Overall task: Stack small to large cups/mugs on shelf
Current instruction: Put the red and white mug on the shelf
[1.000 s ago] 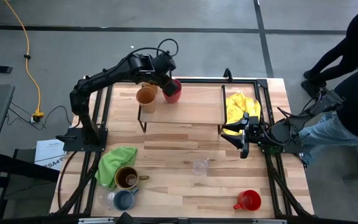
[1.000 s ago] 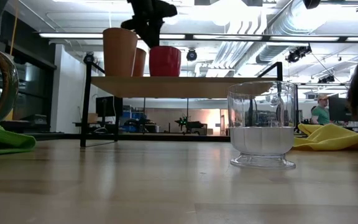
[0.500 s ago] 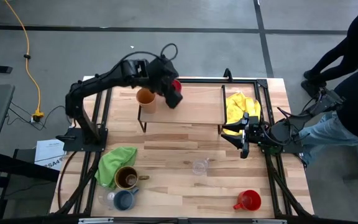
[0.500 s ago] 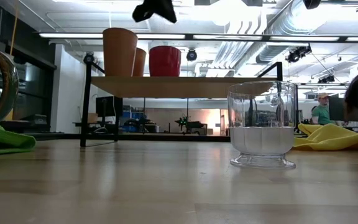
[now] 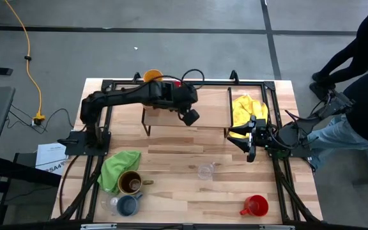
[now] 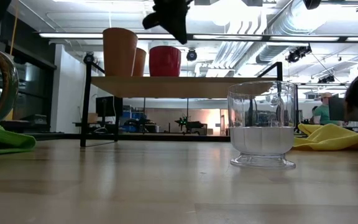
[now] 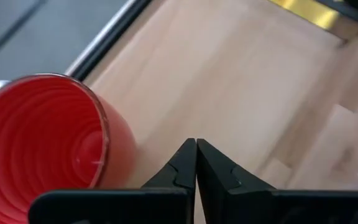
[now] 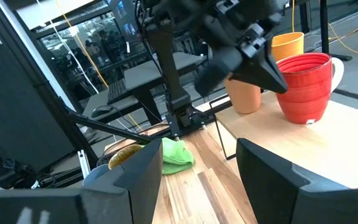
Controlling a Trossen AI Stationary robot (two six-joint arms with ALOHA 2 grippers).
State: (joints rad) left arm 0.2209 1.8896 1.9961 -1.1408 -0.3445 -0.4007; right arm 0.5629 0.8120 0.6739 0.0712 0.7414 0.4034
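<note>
The shelf (image 5: 203, 105) stands at the table's far side. A tan cup (image 8: 247, 93), a yellow-orange cup (image 5: 152, 75) and a red mug (image 7: 42, 143) stand upright on its board. My left gripper (image 5: 190, 116) is shut and empty above the shelf, to the right of the red mug; it also shows in the low view (image 6: 169, 15). My right gripper (image 5: 251, 145) is open and empty at the table's right side. A clear glass (image 5: 205, 170), a second red mug (image 5: 255, 206), a brown mug (image 5: 131, 183) and a blue-grey mug (image 5: 128, 205) stand on the tabletop.
A yellow cloth (image 5: 248, 108) lies by the shelf's right end, just behind my right gripper. A green cloth (image 5: 119, 167) lies at the near left beside the brown mug. Another clear glass (image 5: 112, 204) stands by the blue-grey mug. A person (image 5: 363, 83) stands beyond the table's right edge.
My left gripper has moved away from the red mug on the shelf and swung toward the table's right edge, over the shelf's middle. The red mug and both cups stay upright on the board.
</note>
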